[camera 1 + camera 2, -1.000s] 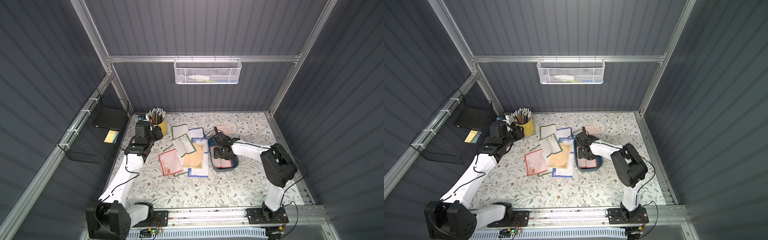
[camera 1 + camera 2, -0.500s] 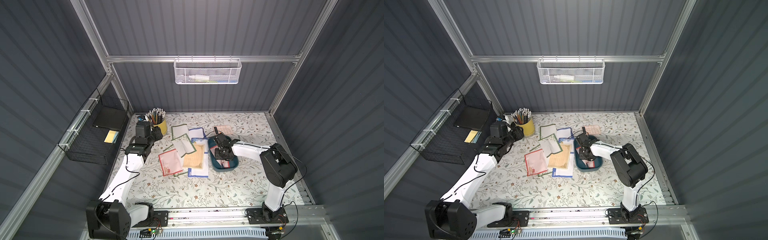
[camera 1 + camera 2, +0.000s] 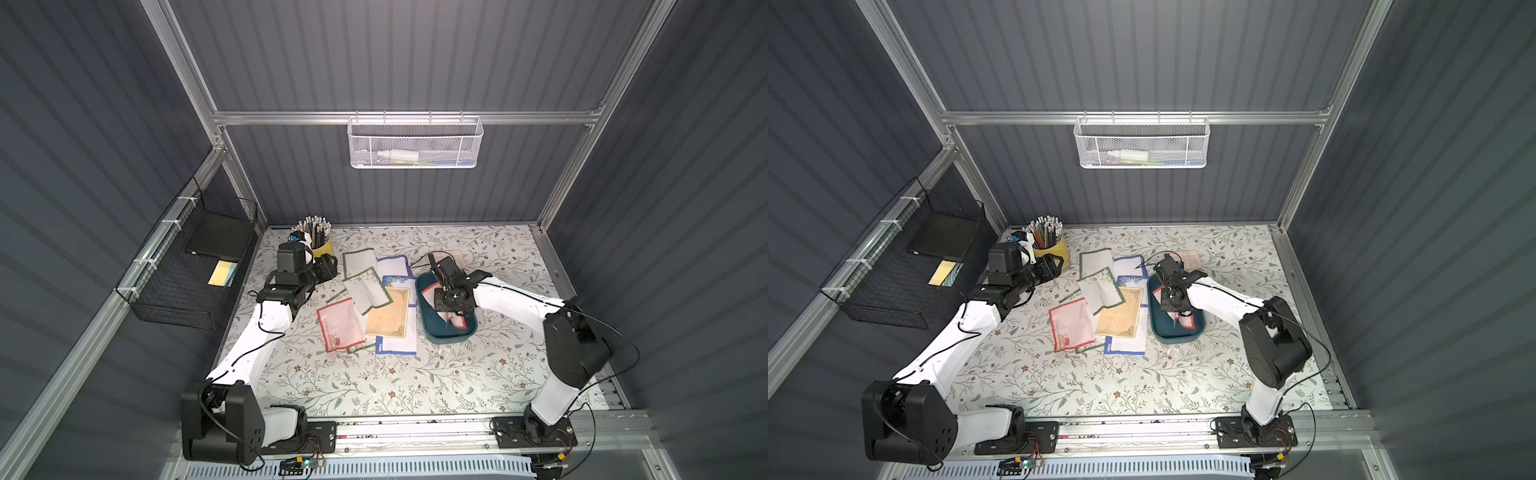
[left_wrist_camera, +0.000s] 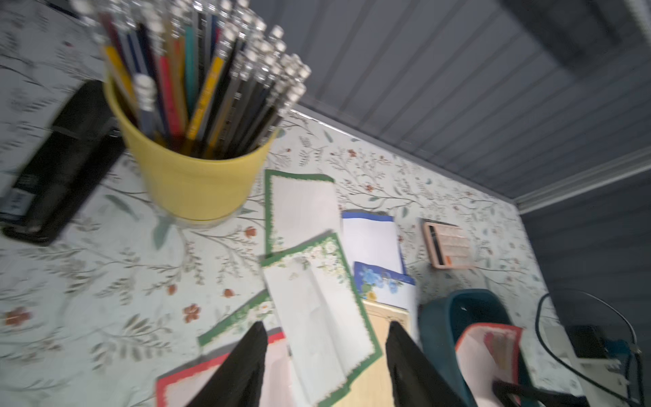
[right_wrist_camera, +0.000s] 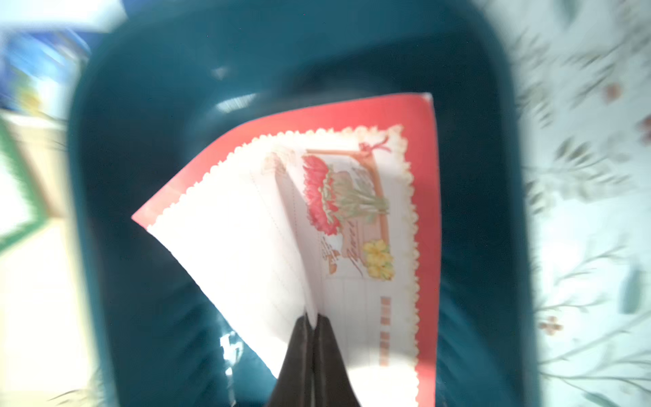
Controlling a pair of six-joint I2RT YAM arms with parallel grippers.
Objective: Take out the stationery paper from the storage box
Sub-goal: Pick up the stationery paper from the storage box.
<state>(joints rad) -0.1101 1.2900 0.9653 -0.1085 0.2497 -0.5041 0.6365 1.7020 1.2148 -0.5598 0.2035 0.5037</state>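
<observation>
where the right tool (image 5: 312, 319) reaches down into the storage box (image 5: 116, 197), its jaws are pressed together on a raised fold of a red-edged sheet (image 5: 246, 229) of stationery paper. that sheet sits inside the box with one corner lifted. the blurred wrist view does not show how much of it rests on the bottom. in both top views the tool's body covers most of the sheet, and only red and white slivers show.

the box stands on the counter (image 3: 374, 386). just beside it, on the robot's left, loose sheets overlap. a blue-bordered sheet (image 3: 397, 345) lies nearest, with a tan sheet (image 3: 388, 316) over it. a second red-edged sheet (image 3: 340, 326) lies beside them, and a creased green-bordered sheet (image 3: 368, 291) lies on top.

the left tool (image 4: 326, 326) points at this spread from near the pencil cup (image 4: 197, 183). its jaws stand moderately apart and grip nothing. only the finger ends show in its wrist view, cut off by the frame edge.

past the box lies a pinkish calculator (image 4: 447, 246), half hidden by the right arm in the top views. a black object (image 4: 60, 165) beside the cup is too blurred to name.

farthest off, a white mesh basket (image 3: 415, 141) hangs on the back wall, and its contents are hard to make out. a black wire basket (image 3: 166, 291) on the side wall holds a yellow pad (image 3: 219, 272).
</observation>
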